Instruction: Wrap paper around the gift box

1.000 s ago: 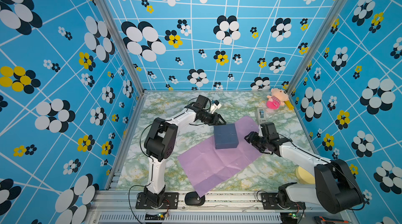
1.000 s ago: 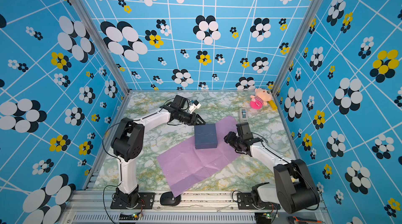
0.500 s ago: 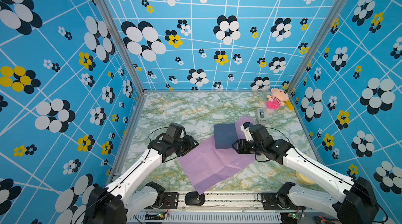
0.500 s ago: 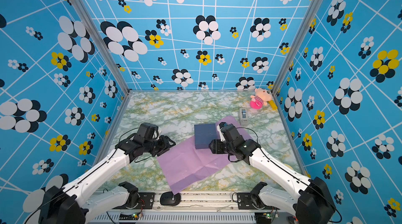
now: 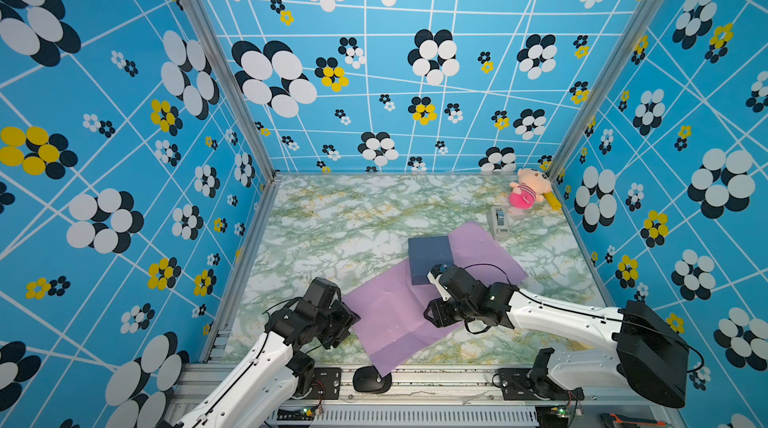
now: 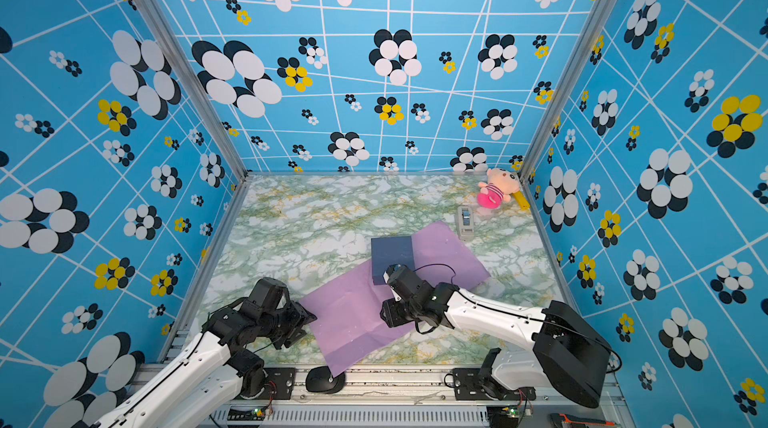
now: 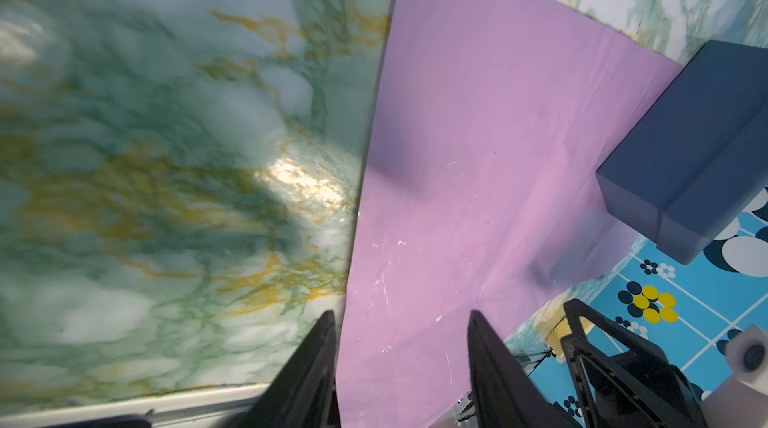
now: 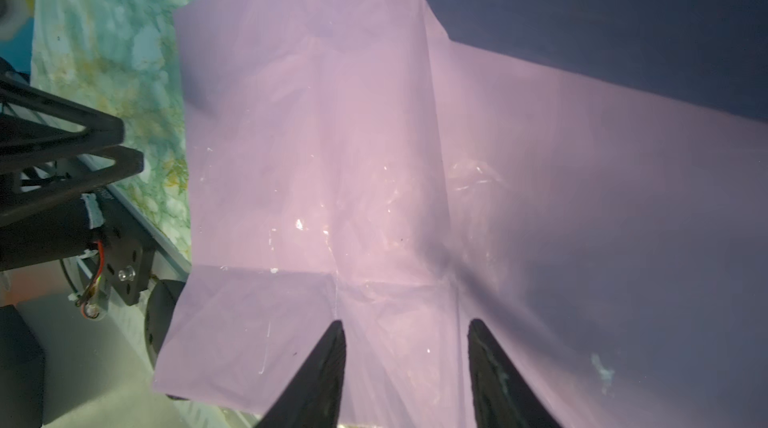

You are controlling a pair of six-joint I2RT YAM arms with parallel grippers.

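The gift box [image 5: 430,257] [image 6: 392,255], dark navy, rests on the far half of the lilac paper [image 5: 399,317] [image 6: 357,313], which lies flat and creased on the marble table. My left gripper [image 5: 351,317] [image 6: 307,317] hovers at the paper's left edge. In the left wrist view it [image 7: 401,315] stands open, one finger over the table, one over the paper [image 7: 478,134], the box [image 7: 685,155] far off. My right gripper [image 5: 432,315] [image 6: 388,315] is in front of the box, open [image 8: 405,324] above the paper [image 8: 332,134], nothing between its fingers.
A grey tape dispenser [image 5: 500,222] [image 6: 466,220] stands just behind the paper's far right corner. A pink plush toy [image 5: 525,193] [image 6: 494,193] lies in the back right corner. The paper's near corner overhangs the front rail beside a black puck [image 5: 372,380] [image 6: 325,379].
My left arm swung from behind the box to the paper's left edge at the front. My right gripper moved from the box's right side to in front of it, its jaws narrowing somewhat.
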